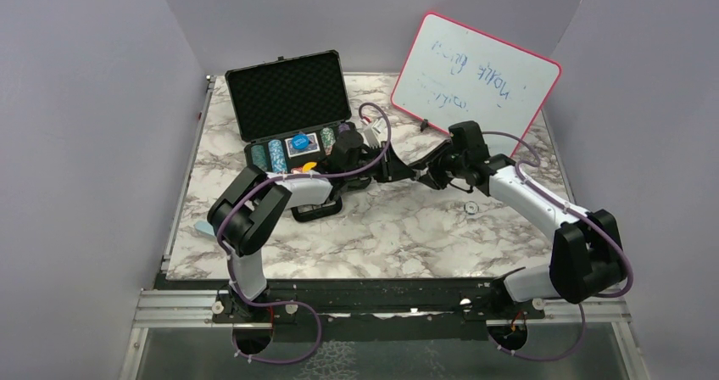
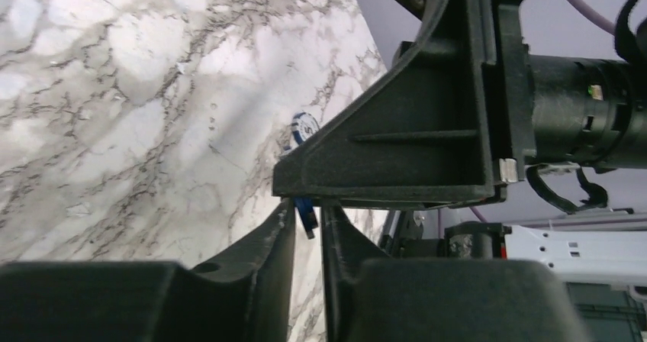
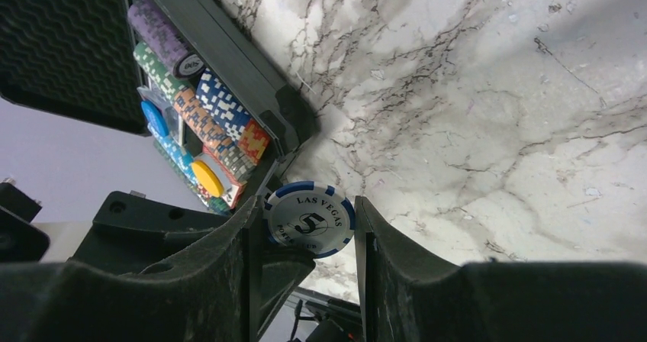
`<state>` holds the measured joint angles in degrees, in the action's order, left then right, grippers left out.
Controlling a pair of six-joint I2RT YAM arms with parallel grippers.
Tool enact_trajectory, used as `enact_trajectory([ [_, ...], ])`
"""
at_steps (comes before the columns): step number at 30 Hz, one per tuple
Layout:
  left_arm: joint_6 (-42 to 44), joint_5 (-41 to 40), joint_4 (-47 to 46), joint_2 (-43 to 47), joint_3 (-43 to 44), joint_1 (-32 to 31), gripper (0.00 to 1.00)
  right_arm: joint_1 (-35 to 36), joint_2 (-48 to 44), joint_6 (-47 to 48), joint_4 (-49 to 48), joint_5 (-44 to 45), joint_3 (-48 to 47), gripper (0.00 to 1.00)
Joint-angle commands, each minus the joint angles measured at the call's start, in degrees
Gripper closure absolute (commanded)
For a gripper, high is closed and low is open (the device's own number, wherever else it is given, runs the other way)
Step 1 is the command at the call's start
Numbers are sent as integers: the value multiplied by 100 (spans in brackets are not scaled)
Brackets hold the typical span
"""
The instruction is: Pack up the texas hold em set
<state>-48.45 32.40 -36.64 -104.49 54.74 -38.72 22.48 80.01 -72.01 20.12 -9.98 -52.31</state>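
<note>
Poker case [image 1: 288,92] stood open at the rear left of the marble table [image 1: 407,227], with its foam-lined lid upright and its tray facing the arms. Rows of chips [image 3: 217,109] lay on edge in the tray, in purple, green, blue and orange-and-red groups. A blue button [image 3: 154,118] and a yellow button [image 3: 206,178] sat in the tray beside those rows. In the top view, a card deck [image 1: 301,144] occupied the middle of the tray, between chip rows.

Both grippers met just in front of the right end of the case, above the table.

Right gripper [image 3: 307,204]: clamped on a single blue-and-white chip [image 3: 309,226]. The grip ran across the chip's width, with one finger against each side of the rim and the printed face turned toward the wrist camera. This chip was outside the case, over bare marble just beside the case's near corner.

Left gripper [image 2: 308,208]: positioned under the right gripper, with its two fingers narrowly apart on either side of the lower edge of the same chip. A thin gap showed beside the chip in the left wrist view, so contact could not be confirmed.

A pink-framed whiteboard [image 1: 475,75] leaned at the rear right, well apart from the case.
</note>
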Motion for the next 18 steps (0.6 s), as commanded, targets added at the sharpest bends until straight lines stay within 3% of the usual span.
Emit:
enact_trajectory([
  [1, -56, -292, -220, -54, 99, -22, 85, 41, 103, 14, -269, -180, -36, 76],
  [4, -3, -316, -218, -107, 116, -27, 100, 46, 178, 185, -456, -301, -20, 72],
  [7, 197, -313, -220, -137, 171, -22, 100, 44, 242, 399, -483, -281, -73, 64],
  [13, 1540, -196, -149, 161, 73, 79, 100, 33, 282, 1104, 13, 320, -655, 23],
  [18, 3148, 272, 273, 604, 6, 494, 100, -124, 313, 1751, 560, 775, -1207, 20],
])
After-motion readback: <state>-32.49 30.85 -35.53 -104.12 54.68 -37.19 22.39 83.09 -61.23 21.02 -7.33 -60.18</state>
